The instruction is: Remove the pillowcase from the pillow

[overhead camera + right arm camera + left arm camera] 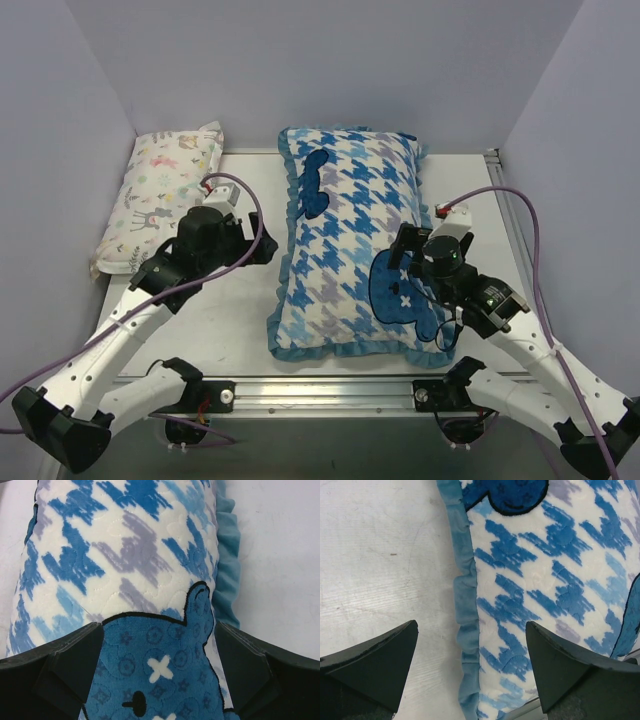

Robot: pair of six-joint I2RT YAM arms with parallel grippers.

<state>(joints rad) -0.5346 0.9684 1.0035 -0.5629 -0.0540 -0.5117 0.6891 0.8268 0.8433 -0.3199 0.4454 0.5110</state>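
Pastel pillow near pillowcase: overhead only

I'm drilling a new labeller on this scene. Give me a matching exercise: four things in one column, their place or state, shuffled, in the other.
1 pillowcase
2 animal-print pillow
3 left gripper
4 right gripper

A open above the dark blue patch
B at the far-left side of the table
C open over the ruffled trim
D in the middle of the table

Pairs: 1-D, 2-B, 3-C, 4-A
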